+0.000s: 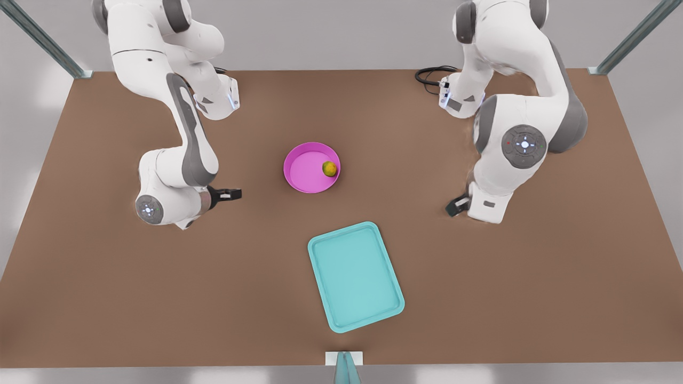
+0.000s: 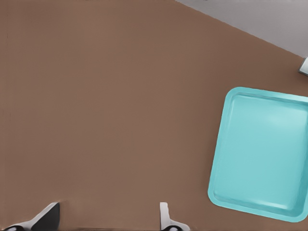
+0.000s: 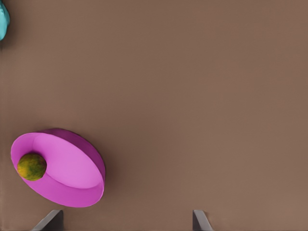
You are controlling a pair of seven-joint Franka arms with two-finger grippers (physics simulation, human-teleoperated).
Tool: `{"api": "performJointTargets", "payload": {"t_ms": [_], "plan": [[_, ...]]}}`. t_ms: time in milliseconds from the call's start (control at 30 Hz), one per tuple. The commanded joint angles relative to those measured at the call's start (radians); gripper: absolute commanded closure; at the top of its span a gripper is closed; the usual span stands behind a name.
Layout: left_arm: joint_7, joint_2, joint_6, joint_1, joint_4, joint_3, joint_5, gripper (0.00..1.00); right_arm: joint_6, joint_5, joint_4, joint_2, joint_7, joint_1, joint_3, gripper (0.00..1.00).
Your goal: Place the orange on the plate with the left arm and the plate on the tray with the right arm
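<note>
Orange (image 1: 330, 168) rests in plate (image 1: 311, 167); tray (image 1: 355, 277) near. Left gripper (image 2: 106, 219) and right gripper (image 3: 127, 221) spread, empty; plate next.

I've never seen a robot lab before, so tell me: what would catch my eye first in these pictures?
Probably the bright pink plate in the middle of the brown table, with a small orange resting inside it near the rim. Nearer the camera lies an empty teal tray, apart from the plate. Two white arms flank them, the left gripper on the front view's right and the right gripper on its left, both open and holding nothing.
</note>
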Motion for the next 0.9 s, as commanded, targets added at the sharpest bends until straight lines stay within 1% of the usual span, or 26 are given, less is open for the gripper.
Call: {"api": "performJointTargets", "payload": {"t_ms": [0,33,67,100,133,200,233,267,333,367,400,433,467,500,600,767,800,867], "plan": [[0.469,-0.100,-0.217,0.347,0.025,-0.388,0.142,0.00,0.253,0.089,-0.076,-0.033,0.085,0.038,0.026,0.00],[0.474,-0.145,-0.206,0.551,0.008,-0.616,0.223,0.00,0.317,0.089,-0.148,-0.078,0.088,0.040,0.064,0.00],[0.475,-0.214,-0.142,0.610,-0.087,-0.663,0.228,0.00,0.350,0.089,-0.191,-0.107,0.092,0.044,0.101,0.00],[0.480,-0.264,-0.067,0.617,-0.179,-0.663,0.229,0.00,0.437,0.089,-0.255,-0.145,0.091,0.046,0.144,0.00],[0.500,-0.263,-0.071,0.617,-0.179,-0.660,0.223,0.00,0.561,0.089,-0.328,-0.171,0.069,0.046,0.180,0.00],[0.486,-0.242,-0.100,0.622,-0.165,-0.658,0.222,0.00,0.692,0.089,-0.415,-0.173,-0.006,0.046,0.183,0.00],[0.493,-0.193,-0.142,0.624,-0.096,-0.643,0.222,0.00,0.721,0.091,-0.446,-0.173,-0.026,0.047,0.184,0.00],[0.501,-0.182,-0.154,0.624,-0.082,-0.629,0.222,0.00,0.755,0.127,-0.495,-0.191,-0.076,0.047,0.184,0.00],[0.503,-0.188,-0.216,0.622,-0.082,-0.618,0.203,0.00,0.808,0.293,-0.547,-0.181,-0.267,0.046,0.184,0.00],[0.504,-0.191,-0.263,0.622,-0.082,-0.583,0.203,0.00,0.824,0.295,-0.544,-0.159,-0.267,0.047,0.184,0.00],[0.559,-0.185,-0.246,0.625,-0.035,-0.530,0.131,0.00,0.830,0.299,-0.538,-0.121,-0.267,0.070,0.187,0.00],[0.570,-0.185,-0.248,0.624,-0.035,-0.510,0.114,0.00,0.830,0.333,-0.536,-0.115,-0.280,0.078,0.190,0.00],[0.582,-0.182,-0.228,0.628,-0.033,-0.491,0.099,0.00,0.828,0.439,-0.541,-0.113,-0.398,0.081,0.192,0.00],[0.619,-0.182,-0.193,0.630,-0.033,-0.459,0.094,0.00,0.819,0.491,-0.542,-0.108,-0.484,0.079,0.192,0.00],[0.633,-0.179,-0.157,0.630,-0.032,-0.439,0.090,0.00,0.813,0.551,-0.524,-0.039,-0.621,0.081,0.192,0.00],[0.630,-0.192,-0.157,0.630,-0.024,-0.437,0.019,0.00,0.733,0.552,-0.527,-0.047,-0.641,0.081,0.192,0.00],[0.628,-0.189,-0.162,0.630,-0.001,-0.437,0.022,0.00,0.732,0.552,-0.527,-0.041,-0.647,0.081,0.194,0.00],[0.628,-0.180,-0.165,0.630,-0.007,-0.441,0.028,0.00,0.729,0.552,-0.526,-0.024,-0.653,0.084,0.197,0.00]]}}
